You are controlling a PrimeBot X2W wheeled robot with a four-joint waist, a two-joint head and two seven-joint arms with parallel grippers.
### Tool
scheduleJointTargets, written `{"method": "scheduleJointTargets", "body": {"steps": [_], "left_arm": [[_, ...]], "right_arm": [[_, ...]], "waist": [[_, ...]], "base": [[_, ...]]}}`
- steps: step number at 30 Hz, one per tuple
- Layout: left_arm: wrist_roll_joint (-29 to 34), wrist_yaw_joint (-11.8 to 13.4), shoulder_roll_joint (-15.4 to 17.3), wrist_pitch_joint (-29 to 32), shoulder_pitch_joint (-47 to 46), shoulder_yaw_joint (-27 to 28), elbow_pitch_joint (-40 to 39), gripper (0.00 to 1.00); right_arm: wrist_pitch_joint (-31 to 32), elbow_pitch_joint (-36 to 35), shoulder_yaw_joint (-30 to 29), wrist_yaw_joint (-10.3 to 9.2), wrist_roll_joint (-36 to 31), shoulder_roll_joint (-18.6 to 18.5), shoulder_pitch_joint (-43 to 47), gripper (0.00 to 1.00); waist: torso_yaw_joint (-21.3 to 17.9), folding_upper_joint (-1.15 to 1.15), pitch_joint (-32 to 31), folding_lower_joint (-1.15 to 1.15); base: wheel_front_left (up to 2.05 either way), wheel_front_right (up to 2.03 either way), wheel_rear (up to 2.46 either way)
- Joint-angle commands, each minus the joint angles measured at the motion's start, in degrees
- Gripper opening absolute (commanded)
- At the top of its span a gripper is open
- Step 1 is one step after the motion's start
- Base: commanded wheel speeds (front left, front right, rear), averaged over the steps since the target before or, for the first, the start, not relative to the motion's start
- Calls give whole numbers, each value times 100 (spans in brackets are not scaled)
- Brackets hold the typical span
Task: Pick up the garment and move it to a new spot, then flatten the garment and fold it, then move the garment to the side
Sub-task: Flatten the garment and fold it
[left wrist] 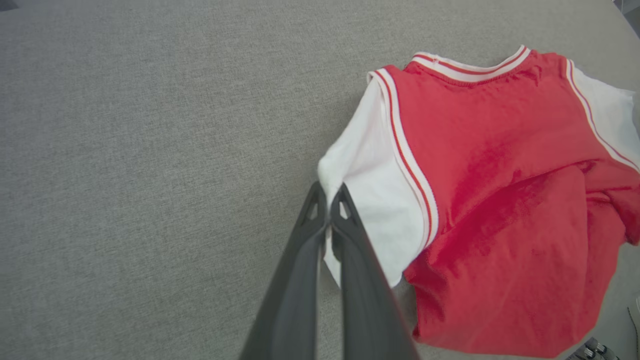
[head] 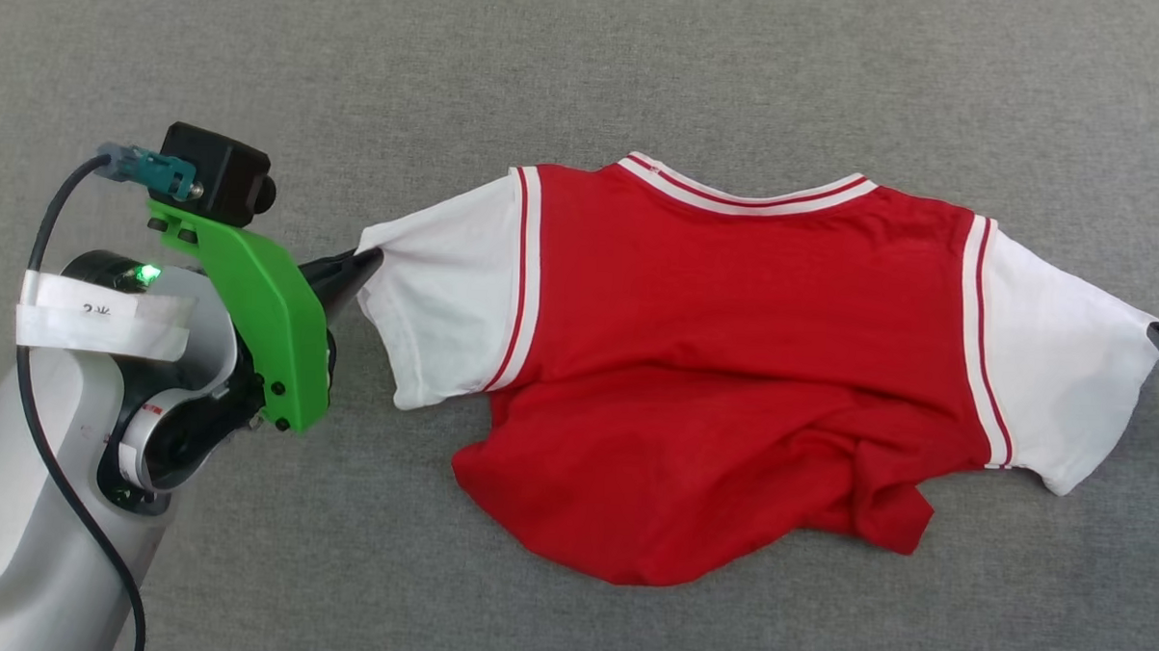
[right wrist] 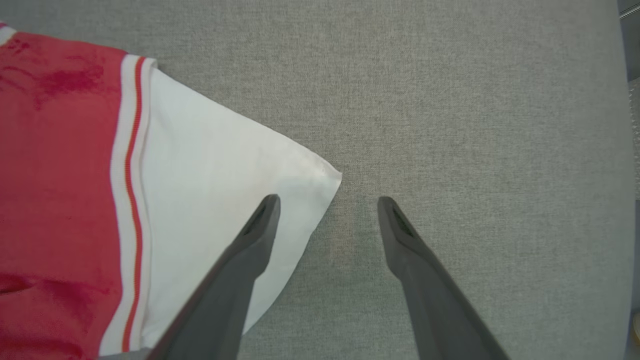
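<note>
Pinching only the outer edge of one white sleeve, the left fingers [left wrist: 347, 225] are pressed together on a thin fold at the 9 o'clock end of the red jersey-style T-shirt with white short sleeves [head: 732, 369]. It lies spread across the middle of the grey fabric-covered bench [head: 646, 68], its lower hem bunched at 5 o'clock. The right fingers [right wrist: 257, 230] stand spread at 3 o'clock, straddling the other sleeve's corner and holding nothing. A one-sided pull would likely drag the cloth askew or slip the small bite free, and the bunched hem may fold under.
</note>
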Motion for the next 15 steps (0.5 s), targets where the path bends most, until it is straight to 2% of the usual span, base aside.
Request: {"method": "scheduleJointTargets", "body": {"steps": [1, 6, 15], "left_arm": [[-3, 48, 47, 27, 84, -3, -97, 0], [-9, 88, 32, 63, 111, -44, -386, 0], [5, 92, 14, 28, 86, -77, -509, 0]], "right_arm": [[52, 102, -6, -5, -64, -10, -126, 100], [130, 526, 67, -5, -132, -93, -316, 100], [-47, 1010, 555, -5, -239, -93, -251, 100]], "waist": [[132, 0, 135, 0], [244, 0, 264, 0], [313, 0, 391, 0]], "base": [[0, 0, 0], [0, 0, 0], [0, 0, 0]]}}
